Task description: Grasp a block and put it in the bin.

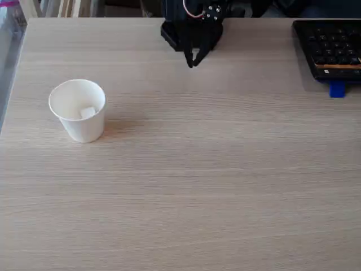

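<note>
Resting inside the white paper cup (79, 116) at the left of the wooden tabletop (214, 169), the small white cube (87, 112) is seen; the black hand (193, 61), far off, is clenched empty.

Arm at the top edge, fixed view, gripper pointing down.
Black arm (194, 20) folded at top centre, upper part cut off by the frame. Red and white wires run along its upper part. Gripper (192, 62) hangs below it, 2 dark fingers tapering to nearly meeting tips with a small pale gap higher up between them. Nothing held.
</note>
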